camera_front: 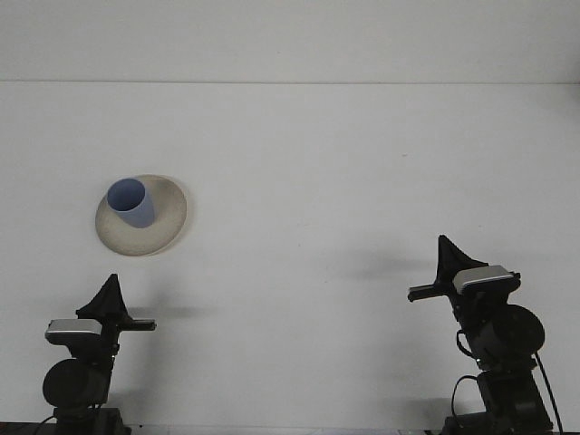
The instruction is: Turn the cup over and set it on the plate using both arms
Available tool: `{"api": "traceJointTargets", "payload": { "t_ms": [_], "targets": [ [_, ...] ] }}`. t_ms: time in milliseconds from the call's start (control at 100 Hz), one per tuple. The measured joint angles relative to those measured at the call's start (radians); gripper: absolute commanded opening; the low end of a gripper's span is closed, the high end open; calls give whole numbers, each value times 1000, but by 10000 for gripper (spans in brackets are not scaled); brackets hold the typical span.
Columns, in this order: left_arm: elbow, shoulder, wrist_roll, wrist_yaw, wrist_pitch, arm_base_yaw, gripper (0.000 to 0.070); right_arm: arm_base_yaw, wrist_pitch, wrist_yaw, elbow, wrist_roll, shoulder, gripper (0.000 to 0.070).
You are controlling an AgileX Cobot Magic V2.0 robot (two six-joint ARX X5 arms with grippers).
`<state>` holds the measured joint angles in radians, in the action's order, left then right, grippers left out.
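A blue cup (131,202) stands upright, mouth up, on a beige plate (165,227) at the left of the white table. My left gripper (111,288) sits low near the front edge, well below the plate and apart from it. My right gripper (445,249) rests at the front right, far from the cup. Neither gripper holds anything.
The white table (317,163) stretches back to a pale wall. Both arm bases (494,362) rise from the front edge at the left and right corners.
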<state>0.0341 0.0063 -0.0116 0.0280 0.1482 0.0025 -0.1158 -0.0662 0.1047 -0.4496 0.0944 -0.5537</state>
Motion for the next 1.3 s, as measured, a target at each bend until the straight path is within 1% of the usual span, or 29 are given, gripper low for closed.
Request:
{"api": "traceJointTargets", "payload": {
  "t_ms": [270, 320, 390, 450, 640, 750, 810, 940, 1090, 1300],
  "targets": [
    [0, 0, 0, 0, 0, 0, 12, 0, -1, 0, 0, -1, 0, 0],
    [0, 0, 0, 0, 0, 0, 12, 0, -1, -4, 0, -13, 3, 0],
    [0, 0, 0, 0, 0, 0, 12, 5, 1, -15, 6, -50, 19, 0],
    [0, 0, 0, 0, 0, 0, 12, 14, -13, -19, 36, -97, 56, 0],
    [0, 0, 0, 0, 0, 0, 12, 40, -2, -32, 209, -237, 258, 0],
    [0, 0, 0, 0, 0, 0, 12, 51, 34, -85, 303, -305, 389, 0],
    [0, 0, 0, 0, 0, 0, 12, 53, 56, -106, 343, -326, 451, 0],
    [0, 0, 0, 0, 0, 0, 12, 59, 56, -106, 419, -350, 554, 0],
    [0, 0, 0, 0, -1, 0, 12, 65, 122, -107, 435, -369, 551, 0],
    [0, 0, 0, 0, -1, 0, 12, 65, 89, -108, 435, -397, 552, 0]
  ]
}}
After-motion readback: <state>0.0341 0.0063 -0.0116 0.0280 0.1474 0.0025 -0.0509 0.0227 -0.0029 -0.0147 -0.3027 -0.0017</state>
